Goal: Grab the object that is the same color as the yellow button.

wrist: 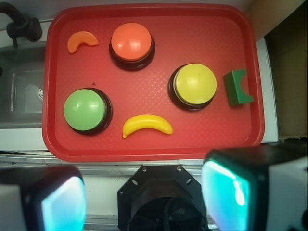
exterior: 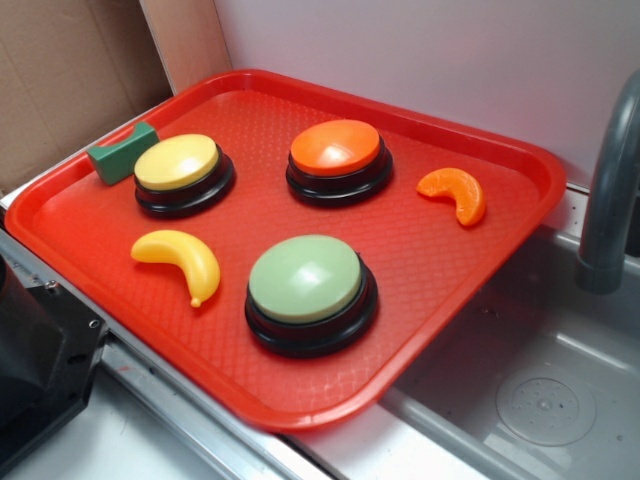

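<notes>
1. The gripper (wrist: 144,192) is hanging high above the tray's (wrist: 154,151) near edge, its jaws standing wide apart and holding nothing.
2. The banana (wrist: 147,125) is lying just ahead of it, between the green button (wrist: 85,109) and the yellow button (wrist: 195,84) (its long axis running along the jaws' opening line).

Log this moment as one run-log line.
phase: pre-grasp | gripper: open, above tray's near edge, empty | target: banana, free on red tray, between green button and yellow button

In the wrist view the gripper (wrist: 144,192) is blurred and cut off by the bottom edge; its fingers (wrist: 231,190) show only as soft glowing blocks; in the exterior view the faucet (exterior: 612,190) runs off the right edge.
</notes>
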